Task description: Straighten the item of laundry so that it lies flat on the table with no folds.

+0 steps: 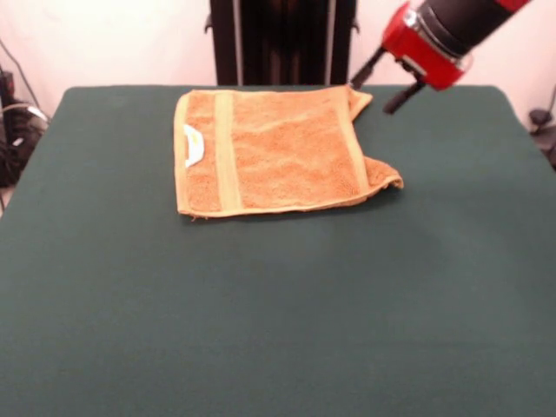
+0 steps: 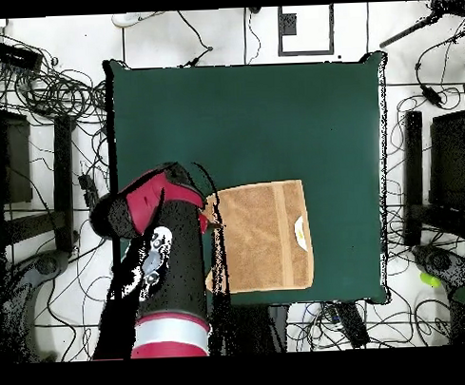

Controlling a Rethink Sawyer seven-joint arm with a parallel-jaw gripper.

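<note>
The orange-tan towel (image 1: 278, 149) lies on the far middle of the green table (image 1: 261, 313). Most of it is flat, with a white label (image 1: 193, 144) at its left edge. Its right edge is rumpled: one corner (image 1: 360, 97) turns up at the back and a flap (image 1: 384, 175) sticks out at the front. My gripper (image 1: 373, 95) hangs open and empty just above and to the right of that back corner. In the overhead view the towel (image 2: 262, 235) lies near the table's (image 2: 243, 124) bottom edge, and the arm (image 2: 162, 250) covers the gripper beside the towel's left edge.
The black pedestal (image 1: 278, 39) stands right behind the towel. Cables lie on the floor at the left (image 1: 13, 122) and all round the table (image 2: 52, 87). Black stands (image 2: 445, 174) flank the table.
</note>
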